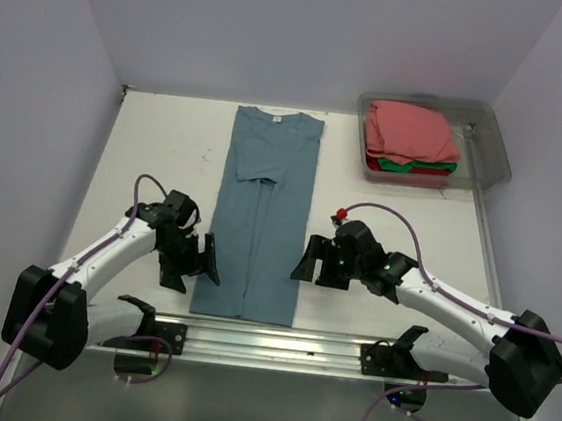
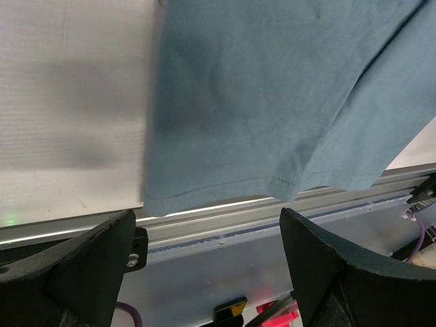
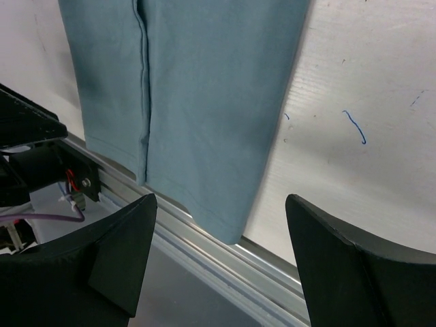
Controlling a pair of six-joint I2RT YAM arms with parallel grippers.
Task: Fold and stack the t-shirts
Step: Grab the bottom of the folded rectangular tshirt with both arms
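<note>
Right, top view first: slate-blue tee (image 1: 260, 218) lies mid-table (image 1: 157, 147), folded lengthwise into a narrow strip, collar at 12 o'clock, hem at 6 o'clock against the aluminium rail (image 1: 268, 338); left gripper (image 1: 193, 262) sits just beside the strip's edge at 8 o'clock, right gripper (image 1: 318, 263) just beside the other edge at 4 o'clock; clear bin (image 1: 498, 153) at 2 o'clock holds the folded stack, salmon-pink tee (image 1: 410, 129) on top, green tee (image 1: 398, 165) and red tee (image 1: 420, 176) showing as slivers under it.

Left wrist: jaws spread wide, nothing between them; the hem corner lies flat ahead of the fingers (image 2: 75, 272), its stitched edge reaching the rail.

Right wrist: same story, jaws wide apart and empty; the other hem corner sits ahead between the fingers (image 3: 116, 266), with the lengthwise fold seam visible near 11 o'clock; a blue pen mark (image 3: 355, 127) on bare table at 1 o'clock.

My read: next is a pinch on both hem corners, then carry the hem toward the collar. Risks:
- a fingertip strikes the rail, because the hem is hard against it;
- a pinch takes only the top layer, so the tucked sides spill open on the lift;
- the arms rise unevenly, and the fold lands skewed;
- soft cotton drags on the table, bunching the strip.
</note>
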